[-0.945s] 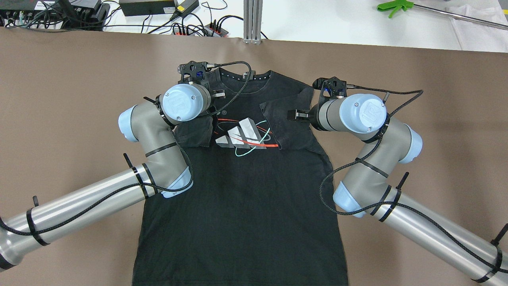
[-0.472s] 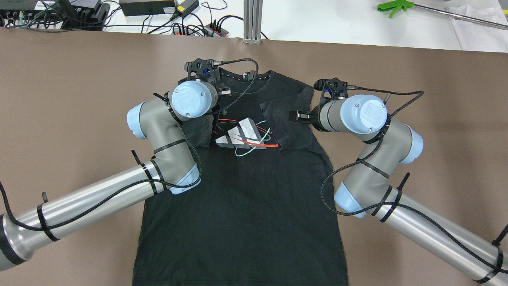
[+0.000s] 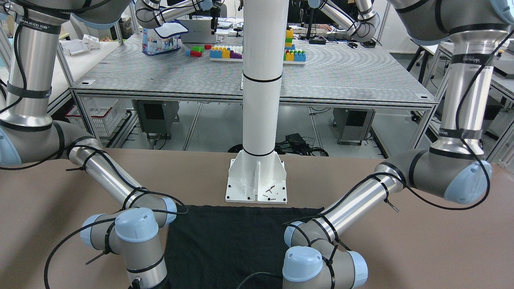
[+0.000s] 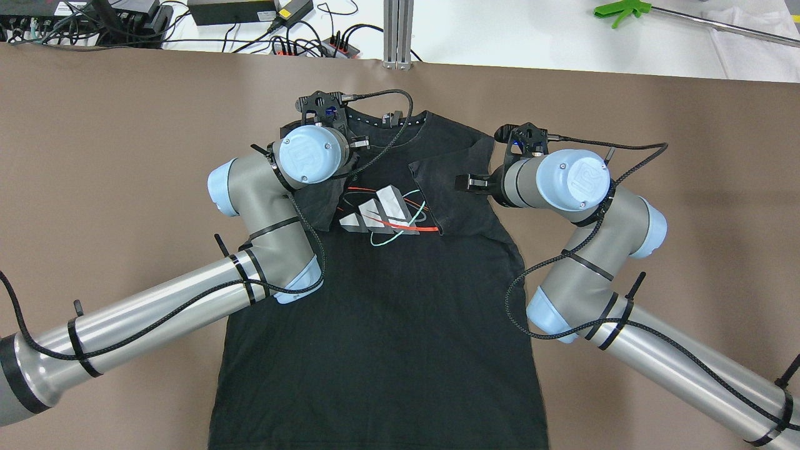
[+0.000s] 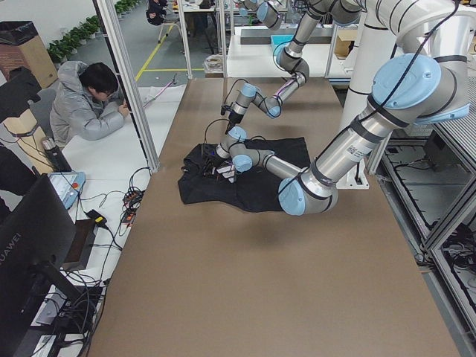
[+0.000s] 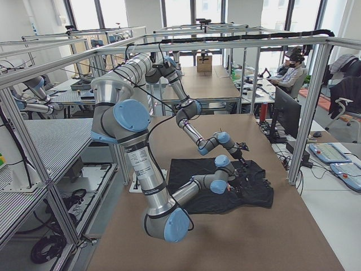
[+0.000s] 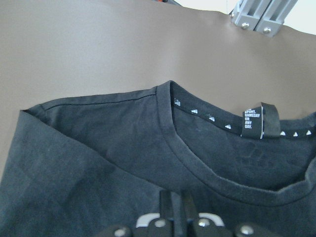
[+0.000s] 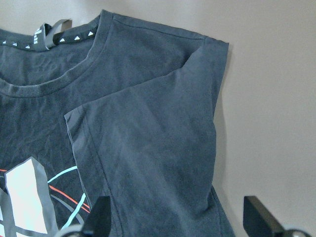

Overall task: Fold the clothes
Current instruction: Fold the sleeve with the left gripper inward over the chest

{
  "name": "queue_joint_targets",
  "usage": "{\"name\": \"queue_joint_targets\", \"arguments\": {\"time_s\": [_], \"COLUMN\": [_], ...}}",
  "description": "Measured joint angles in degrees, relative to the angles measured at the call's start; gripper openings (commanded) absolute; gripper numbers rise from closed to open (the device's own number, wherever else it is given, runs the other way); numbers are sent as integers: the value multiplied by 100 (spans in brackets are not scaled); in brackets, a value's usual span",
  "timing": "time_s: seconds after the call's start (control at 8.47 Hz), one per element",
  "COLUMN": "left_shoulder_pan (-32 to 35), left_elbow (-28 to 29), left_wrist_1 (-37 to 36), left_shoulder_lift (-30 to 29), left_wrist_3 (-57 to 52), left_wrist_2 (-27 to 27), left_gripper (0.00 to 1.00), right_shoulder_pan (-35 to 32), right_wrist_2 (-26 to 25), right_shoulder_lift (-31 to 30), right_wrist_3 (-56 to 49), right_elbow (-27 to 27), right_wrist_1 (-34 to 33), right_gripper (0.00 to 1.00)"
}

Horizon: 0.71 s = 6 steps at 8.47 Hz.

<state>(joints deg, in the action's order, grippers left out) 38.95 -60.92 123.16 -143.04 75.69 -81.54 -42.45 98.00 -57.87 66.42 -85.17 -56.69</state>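
Observation:
The clothes are one black T-shirt (image 4: 387,325) with a white, red and teal chest logo (image 4: 384,215). It lies flat on the brown table, collar (image 7: 197,163) at the far side, and both short sleeves are folded inward over the chest. My left gripper (image 7: 173,205) hovers just below the collar over the shirt's left shoulder, fingers just starting to open. My right gripper (image 8: 178,222) hangs over the folded right sleeve (image 8: 148,133), wide open with nothing between its fingers. The shirt's hem (image 3: 241,210) shows in the front-facing view.
The brown table (image 4: 125,125) stretches bare to both sides of the shirt. A white pillar base (image 3: 257,180) stands just behind the hem. An aluminium post (image 4: 398,31), cables (image 4: 312,44) and a green tool (image 4: 619,11) lie beyond the far edge. A person (image 5: 89,104) sits off the table.
My left arm has swung rightward and slightly toward the collar, its gripper starting to open. The right arm and the shirt have barely moved.

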Motion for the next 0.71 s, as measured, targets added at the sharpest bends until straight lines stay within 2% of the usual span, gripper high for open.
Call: {"name": "queue_joint_targets", "arguments": {"time_s": [0.35,0.47,0.71], "left_shoulder_pan": [13,39,65], "left_elbow": [-40,-239,-1055], "left_wrist_1": [24,16,-183], "left_shoulder_lift": [-7,41,449], "left_wrist_3": [46,126,327], "left_wrist_2": [-35,-138,-486], "left_gripper": [100,100,100], "right_shoulder_pan": [-1,-9,-13], "right_wrist_2": [10,36,71], "right_shoulder_lift": [-3,-29,-321], "right_wrist_3": [-20,-19,-4], "right_elbow": [-21,-90,-546], "right_wrist_1": [2,12,-34], "right_gripper": [94,94,94]}}
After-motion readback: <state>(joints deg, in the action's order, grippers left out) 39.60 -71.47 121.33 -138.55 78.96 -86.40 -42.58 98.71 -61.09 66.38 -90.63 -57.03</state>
